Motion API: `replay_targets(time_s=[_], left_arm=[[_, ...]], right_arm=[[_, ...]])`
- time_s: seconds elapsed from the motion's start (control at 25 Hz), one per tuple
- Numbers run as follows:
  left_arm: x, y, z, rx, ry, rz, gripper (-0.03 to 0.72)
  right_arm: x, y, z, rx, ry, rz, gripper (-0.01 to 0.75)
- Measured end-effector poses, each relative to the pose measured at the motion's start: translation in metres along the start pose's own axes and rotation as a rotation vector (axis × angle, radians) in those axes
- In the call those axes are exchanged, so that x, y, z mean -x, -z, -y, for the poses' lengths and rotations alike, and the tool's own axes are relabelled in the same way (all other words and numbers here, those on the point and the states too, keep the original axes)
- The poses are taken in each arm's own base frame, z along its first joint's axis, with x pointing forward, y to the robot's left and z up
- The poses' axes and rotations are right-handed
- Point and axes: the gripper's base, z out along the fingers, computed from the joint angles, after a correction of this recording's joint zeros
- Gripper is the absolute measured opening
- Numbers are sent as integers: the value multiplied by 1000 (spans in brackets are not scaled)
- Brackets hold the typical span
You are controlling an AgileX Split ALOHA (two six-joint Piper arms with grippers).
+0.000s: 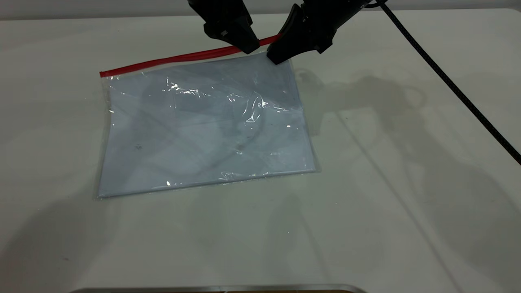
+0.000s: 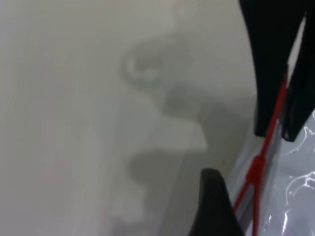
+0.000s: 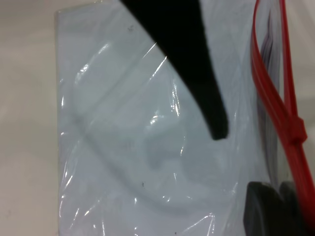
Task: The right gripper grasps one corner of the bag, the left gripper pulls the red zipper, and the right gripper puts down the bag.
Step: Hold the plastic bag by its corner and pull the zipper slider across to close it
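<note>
The bag (image 1: pixel 203 126), a clear pouch with pale blue sheets inside, lies on the white table (image 1: pixel 407 211) with its far right corner held up. The red zipper (image 1: pixel 171 59) runs along its far edge. My right gripper (image 1: pixel 277 57) is shut on the corner of the bag where the red strip ends; its pads (image 3: pixel 261 209) pinch the plastic beside the strip. My left gripper (image 1: pixel 249 48) is open, just left of the right one, over the zipper. One of its fingers (image 2: pixel 211 206) is on the table side and the other (image 3: pixel 197 69) is over the bag. The slider (image 2: pixel 255 169) lies between the grippers, also seen in the right wrist view (image 3: pixel 295 130).
The right arm's black braided cable (image 1: pixel 447 81) trails across the table's right side. A metal edge (image 1: pixel 220 289) shows at the near border.
</note>
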Motion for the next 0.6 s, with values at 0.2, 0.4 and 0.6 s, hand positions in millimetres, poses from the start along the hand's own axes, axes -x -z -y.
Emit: replay_targets(time_s=[0.2,0.4,0.6], left_arm=[[-3,-11,0,0,27,35,577],[-9,-22,1,-17,39,29,577],[-9,-22,1,-13,40,32,536]], right_arm=[[2,-2,-1,4,7,1,32],[2,-2,-1,5,6,2,32],[2,-2,-1,5,6,2,35]])
